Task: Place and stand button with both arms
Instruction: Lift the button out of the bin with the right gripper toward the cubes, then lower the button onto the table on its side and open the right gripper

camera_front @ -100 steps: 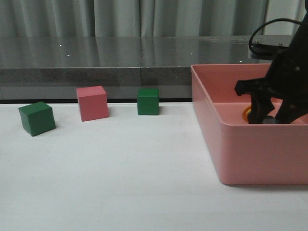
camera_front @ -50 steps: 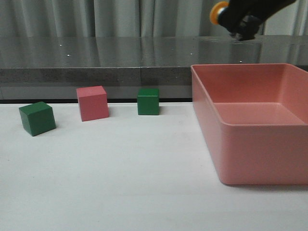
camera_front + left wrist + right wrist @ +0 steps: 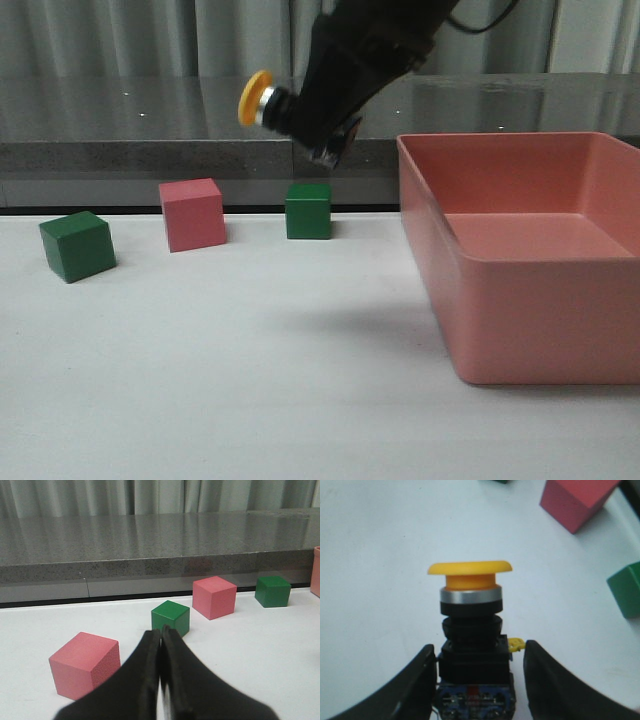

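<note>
1. The fingers (image 3: pixel 410 680) of the right gripper (image 3: pixel 476 680) are seen clenched on the black body of the button (image 3: pixel 470 625), one finger on each side of it.
2. In the front view the button (image 3: pixel 262 103) is held in the air by the right gripper (image 3: pixel 318 120), well above the white table (image 3: pixel 250 380), with its yellow cap turned toward the robot's left and slightly upward, so that it lies tilted rather than upright.
3. In the right wrist view the yellow cap, the silver collar, the black body and a clear-blue base between the fingers can be made out, with the table beneath them.
4. The button is placed to the left of the pink bin (image 3: pixel 520 290) and above the green cube (image 3: pixel 308 210) that stands nearest the bin; no contact with either is seen.
5. The left gripper (image 3: pixel 161 680) is shown with its two fingers pressed together and nothing held between them.
6. It is held well above the table, just in front of a second green cube (image 3: pixel 171 617) and beside a pink cube (image 3: pixel 86 665).
7. Another pink cube (image 3: pixel 214 596) is seen farther back, near the grey stone ledge (image 3: pixel 150 545).
8. In the front view a pink cube (image 3: pixel 192 214) and two green cubes are lined up along the far edge of the table.
</note>
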Controlling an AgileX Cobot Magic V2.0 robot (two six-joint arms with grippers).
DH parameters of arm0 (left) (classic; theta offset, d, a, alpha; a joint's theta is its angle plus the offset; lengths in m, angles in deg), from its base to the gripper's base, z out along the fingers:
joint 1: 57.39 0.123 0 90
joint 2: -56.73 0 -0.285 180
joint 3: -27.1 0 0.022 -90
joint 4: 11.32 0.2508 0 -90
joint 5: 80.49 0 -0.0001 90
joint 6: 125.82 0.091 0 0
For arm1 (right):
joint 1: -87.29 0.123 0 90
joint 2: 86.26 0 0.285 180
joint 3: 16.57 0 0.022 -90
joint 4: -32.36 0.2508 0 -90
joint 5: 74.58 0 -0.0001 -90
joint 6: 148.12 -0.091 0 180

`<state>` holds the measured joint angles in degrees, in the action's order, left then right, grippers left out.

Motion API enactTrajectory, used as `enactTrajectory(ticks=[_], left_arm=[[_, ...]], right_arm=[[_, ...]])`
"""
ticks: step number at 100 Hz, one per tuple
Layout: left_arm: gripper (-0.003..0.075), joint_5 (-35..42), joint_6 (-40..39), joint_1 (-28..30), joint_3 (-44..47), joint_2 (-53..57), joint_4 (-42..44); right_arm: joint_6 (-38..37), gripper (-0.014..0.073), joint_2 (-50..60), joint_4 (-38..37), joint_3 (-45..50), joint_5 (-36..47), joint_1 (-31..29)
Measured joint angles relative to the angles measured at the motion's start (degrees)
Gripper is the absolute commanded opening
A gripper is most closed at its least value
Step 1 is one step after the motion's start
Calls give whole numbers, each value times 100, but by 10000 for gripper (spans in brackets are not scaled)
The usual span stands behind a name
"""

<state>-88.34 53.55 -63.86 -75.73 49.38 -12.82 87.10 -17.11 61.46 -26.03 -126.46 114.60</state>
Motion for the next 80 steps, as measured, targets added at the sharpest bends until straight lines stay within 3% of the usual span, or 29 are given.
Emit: enactTrajectory(ticks=[24,43,80], left_arm=[[-19,0,0,0,0,0,0],[-19,0,0,0,0,0,0],[-19,0,0,0,0,0,0]], right_arm=[[355,151,-1079,-4,-670,0,328],[396,151,-1736,-490,-1192,-55,577],[400,151,-2362,-857,-1310,-68,802]])
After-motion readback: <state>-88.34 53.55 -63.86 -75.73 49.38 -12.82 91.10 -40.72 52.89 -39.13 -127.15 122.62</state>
